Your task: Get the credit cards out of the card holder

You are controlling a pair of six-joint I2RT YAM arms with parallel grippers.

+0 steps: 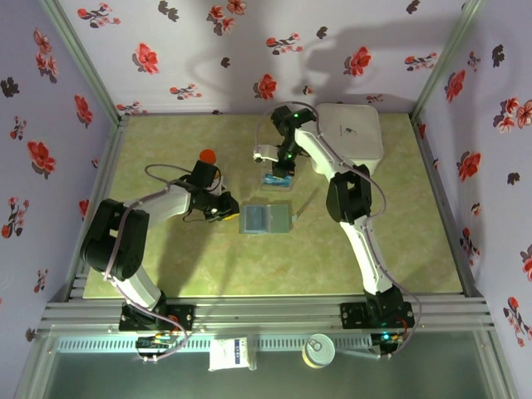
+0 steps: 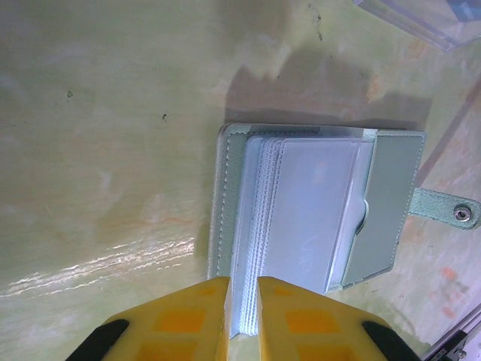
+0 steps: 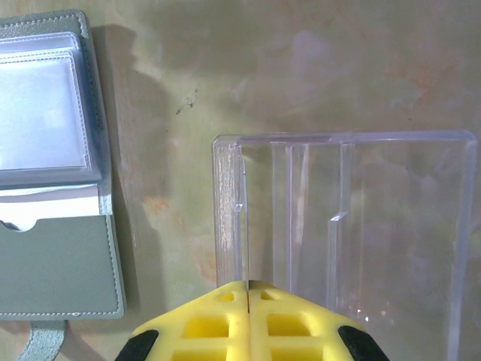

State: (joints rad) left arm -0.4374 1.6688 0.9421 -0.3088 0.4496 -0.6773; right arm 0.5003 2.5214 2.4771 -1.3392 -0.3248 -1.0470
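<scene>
Evidently Unpinned: Card Holder (image 1: 266, 219) Beneath the Left Claw (image 2: 243, 320)

Centrally on the desk (image 1: 208, 266), between the two arms, the card holder is laid open and flat, with its snap strap (image 2: 451, 211) turned out to one side. The stack of clear sleeves (image 2: 308, 218) is overhung at its near edge by the left claw. Its yellow fingers are part open over the plastic with only a narrow gap between them. A steadying hold is judged to be intended, so that the wallet is not dragged when a card is drawn out. No credit cards can be made out for certain: the sleeves are cloudy, and what is held in them cannot be told.

The right claw (image 3: 248, 297) is pressed together and set at the near wall of the clear plastic piece (image 3: 353, 226), which is laid just beyond the holder. Whether that thin wall is clamped cannot be told.

The left arm is folded sharply at the elbow and brought in low from the left. The right arm is stretched well forward, with its wrist bent back leftward and down over the clear piece.
</scene>
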